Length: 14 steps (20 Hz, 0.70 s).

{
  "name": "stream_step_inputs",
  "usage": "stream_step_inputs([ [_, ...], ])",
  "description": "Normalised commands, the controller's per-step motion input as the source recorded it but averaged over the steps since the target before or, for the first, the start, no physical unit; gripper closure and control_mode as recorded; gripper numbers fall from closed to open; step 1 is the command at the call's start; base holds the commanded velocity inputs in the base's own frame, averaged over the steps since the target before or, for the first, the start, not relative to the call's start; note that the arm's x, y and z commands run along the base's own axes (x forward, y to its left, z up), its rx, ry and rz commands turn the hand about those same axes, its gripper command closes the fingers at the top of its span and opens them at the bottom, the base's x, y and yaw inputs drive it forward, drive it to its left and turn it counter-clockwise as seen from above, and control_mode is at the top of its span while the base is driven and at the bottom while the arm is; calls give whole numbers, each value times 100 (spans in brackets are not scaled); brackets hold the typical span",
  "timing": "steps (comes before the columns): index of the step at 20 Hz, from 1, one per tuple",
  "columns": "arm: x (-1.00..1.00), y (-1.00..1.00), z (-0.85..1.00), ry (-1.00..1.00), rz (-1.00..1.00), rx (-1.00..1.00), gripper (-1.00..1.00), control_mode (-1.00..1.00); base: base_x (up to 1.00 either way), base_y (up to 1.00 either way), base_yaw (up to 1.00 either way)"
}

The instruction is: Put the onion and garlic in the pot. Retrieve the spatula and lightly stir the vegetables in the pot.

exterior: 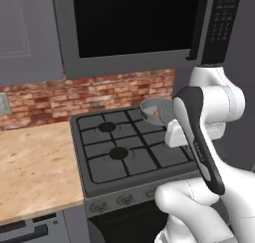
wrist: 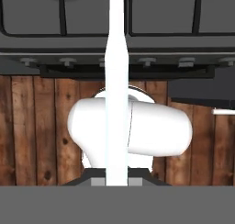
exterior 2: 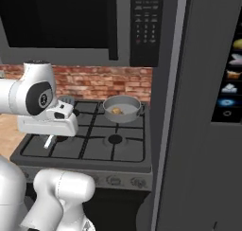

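The gripper [exterior 2: 49,141] is mostly hidden behind the hand, its jaws clamped on the spatula [wrist: 116,103] — a pale straight handle, grey slotted head showing beyond the hand. The grey pot [exterior 2: 123,108] sits on the stove's [exterior 2: 94,147] back-right burner; the golden onion [exterior 2: 116,111] lies inside.

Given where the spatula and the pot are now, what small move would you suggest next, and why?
Probably carry the spatula toward the pot at the back right burner. The tool looks shut on its handle over the front of the stove, and the onion already lies in the pot.
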Motion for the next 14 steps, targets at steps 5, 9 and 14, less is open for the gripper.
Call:
stream_step_inputs([
  [5, 0, 0, 0, 0, 0, 0, 100, 100, 86, -8, -14],
  [9, 0, 0, 0, 0, 0, 0, 100, 100, 26, -52, -19],
  [14, 0, 0, 0, 0, 0, 0, 100, 100, -54, -59, -13],
])
